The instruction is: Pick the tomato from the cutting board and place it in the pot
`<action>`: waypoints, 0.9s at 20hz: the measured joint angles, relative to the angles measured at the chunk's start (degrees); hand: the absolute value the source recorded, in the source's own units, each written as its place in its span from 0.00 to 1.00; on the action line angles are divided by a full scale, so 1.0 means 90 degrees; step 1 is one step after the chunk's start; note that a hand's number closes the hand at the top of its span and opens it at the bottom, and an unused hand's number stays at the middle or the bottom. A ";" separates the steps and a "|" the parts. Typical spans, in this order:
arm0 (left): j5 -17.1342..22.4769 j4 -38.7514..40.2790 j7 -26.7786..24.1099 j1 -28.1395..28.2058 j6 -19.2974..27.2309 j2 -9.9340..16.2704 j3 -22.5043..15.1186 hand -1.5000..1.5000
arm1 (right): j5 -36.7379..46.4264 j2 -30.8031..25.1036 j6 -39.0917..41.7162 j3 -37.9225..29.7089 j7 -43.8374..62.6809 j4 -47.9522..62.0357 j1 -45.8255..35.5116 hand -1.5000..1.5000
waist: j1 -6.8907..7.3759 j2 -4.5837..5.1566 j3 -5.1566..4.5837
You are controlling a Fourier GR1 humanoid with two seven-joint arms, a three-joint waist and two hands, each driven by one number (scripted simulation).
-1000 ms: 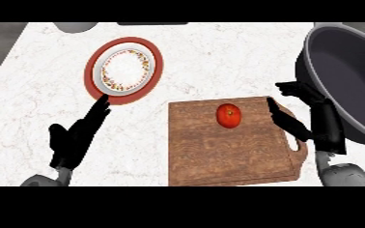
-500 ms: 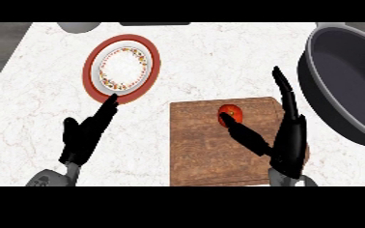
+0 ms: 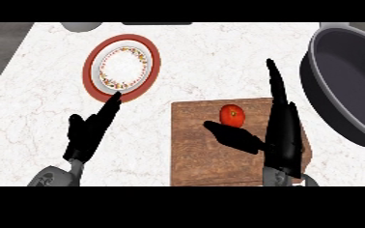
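Head view, looking steeply down on a white marbled bench (image 3: 214,53). Tomato (image 3: 231,115) sitting on the wooden cutting board (image 3: 206,159), toward its far edge, not picked up yet. Right hand (image 3: 281,135) over the board's right side, fingers (image 3: 274,84) straight and spread wide from the thumb, tomato in the open gap between them, thumb tip just near-left of it. Can't tell if anything actually touches the tomato. Big dark pot (image 3: 335,82) off to the right, partly cut by the frame edge. Left hand (image 3: 89,133) resting at the near left, fingers relaxed and open, holding nothing, tip just reaching the near rim of the red-rimmed plate (image 3: 92,60) at far left.
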 measured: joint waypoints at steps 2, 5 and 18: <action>0.0004 0.0033 0.0016 -0.0019 -0.0097 -0.0008 0.0036 0.50 | -0.0099 0.0098 0.0226 -0.0143 0.0468 0.0123 -0.0329 0.00 | 0.0035 0.0013 0.0003; -0.0065 0.0036 0.0062 -0.0063 -0.0086 -0.0097 0.0040 0.50 | -0.0516 0.0156 0.0644 -0.0296 0.0751 0.0368 -0.0446 0.00 | 0.0059 0.0025 0.0010; -0.0468 0.0053 0.0021 0.0069 -0.0441 -0.0362 0.0444 0.50 | -0.1364 -0.0175 0.1556 -0.0666 0.0126 0.1282 0.0150 0.00 | 0.0062 0.0022 0.0022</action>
